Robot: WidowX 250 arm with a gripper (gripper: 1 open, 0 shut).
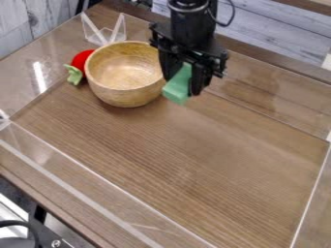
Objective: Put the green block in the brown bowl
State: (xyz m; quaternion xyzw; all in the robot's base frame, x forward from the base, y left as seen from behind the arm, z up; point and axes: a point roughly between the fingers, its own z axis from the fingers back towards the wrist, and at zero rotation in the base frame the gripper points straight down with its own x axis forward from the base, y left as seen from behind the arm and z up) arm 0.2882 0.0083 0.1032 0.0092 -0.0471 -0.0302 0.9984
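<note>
The green block [179, 89] hangs between the black fingers of my gripper [184, 77], which is shut on it and points straight down. The block is lifted off the wooden table, just right of the brown bowl [126, 73]. That round wooden bowl sits at the back left and its inside shows nothing in it. The block's lower end is about level with the bowl's base in this view, close beside it.
A red toy with green leaves [80, 66] lies against the bowl's left side. A clear plastic wall [52, 172] runs along the table's front and left edges. A pale plank wall stands behind the arm [195, 15].
</note>
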